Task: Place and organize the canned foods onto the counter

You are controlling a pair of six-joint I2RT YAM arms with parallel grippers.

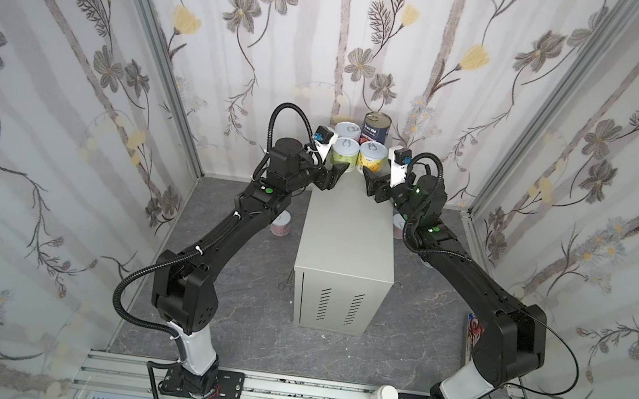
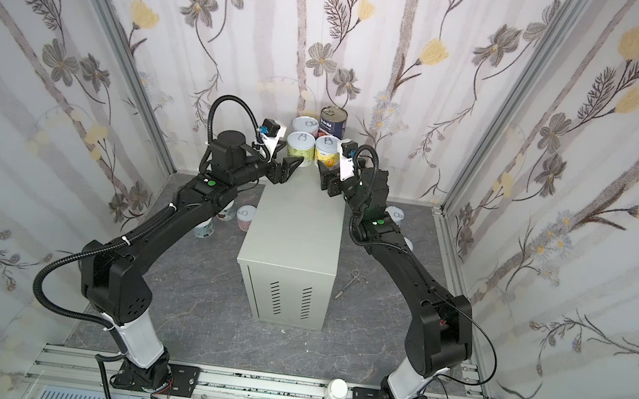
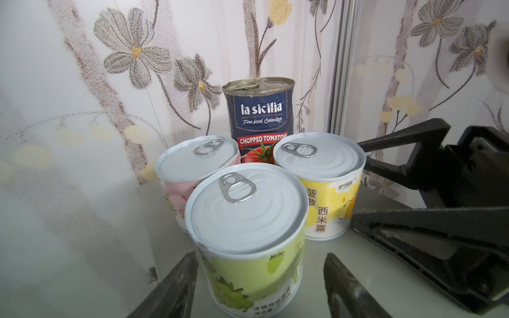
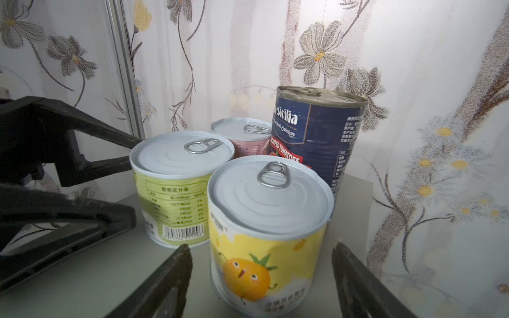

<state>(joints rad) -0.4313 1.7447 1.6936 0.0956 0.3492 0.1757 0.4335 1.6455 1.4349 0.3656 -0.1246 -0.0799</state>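
1. Left wrist view: green can (image 3: 248, 220) closest, a short upright cylinder with a glossy paper label of pale grapes, a flat pale lid pressed in rings, and a steel pull-tab.
2. Flanking it, the left gripper (image 3: 260, 275): dark, matte, wedge-shaped fingers (image 3: 176, 286) spread wider than the can, released, with a gap on one side.
3. Right wrist view: yellow can (image 4: 270, 209) of the same build, cartoon fruit on the label; right gripper (image 4: 261, 272) likewise parted, clear of both sides, grasping nothing.
4. Behind these, pink can (image 3: 192, 162) and the taller tomato can (image 3: 257, 110), dark blue and red, with a shiny rim and a duller metal lid.
5. All four upright in a tight cluster at the far end of the counter (image 1: 347, 233), near the back wall: a light-grey painted metal box with a smooth flat top and vent slits in front.
6. Down on the floor (image 1: 249, 334), dark grey and marbled: more short cans beside the box, among them a pink floor can (image 1: 281, 224) on the left and a pale floor can (image 2: 395, 217) by the right arm; small metal scissors (image 2: 346, 284) nearby.
7. Around: walls (image 1: 48, 110) papered with grey and yellow flowers; at the near edge, a ridged aluminium rail (image 1: 305, 391) bearing both arm bases and a small white plastic bottle (image 1: 384, 397).
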